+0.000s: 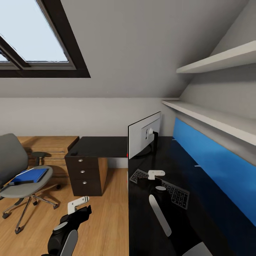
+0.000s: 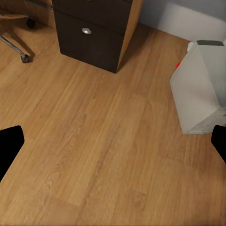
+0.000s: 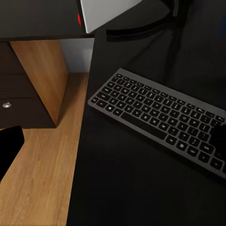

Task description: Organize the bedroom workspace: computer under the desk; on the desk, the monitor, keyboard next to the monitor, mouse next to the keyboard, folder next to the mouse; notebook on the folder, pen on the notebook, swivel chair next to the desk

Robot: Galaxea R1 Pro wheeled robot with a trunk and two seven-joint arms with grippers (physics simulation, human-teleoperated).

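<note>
The monitor (image 1: pixel 144 138) stands on the black desk (image 1: pixel 103 146) with its grey back toward me. In front of it lies the keyboard (image 1: pixel 176 192) (image 3: pixel 160 113). My right gripper (image 1: pixel 156 174) hovers open just above the keyboard, one fingertip (image 3: pixel 9 146) off the desk edge. My left gripper (image 1: pixel 78 204) hangs open over the wood floor, fingertips (image 2: pixel 9 146) wide apart, near the grey computer (image 2: pixel 200 89) under the desk. The blue folder (image 1: pixel 30 175) rests on the swivel chair (image 1: pixel 14 160) at left. A small dark mouse (image 1: pixel 74 153) sits on the desk's left wing.
A dark drawer unit (image 1: pixel 84 172) (image 2: pixel 92 28) supports the desk's left wing. Low light-wood shelving (image 1: pixel 49 145) runs behind the chair. A blue wall panel (image 1: pixel 213 160) and white shelves (image 1: pixel 213 121) line the right wall. Open floor (image 1: pixel 106 213) lies between chair and desk.
</note>
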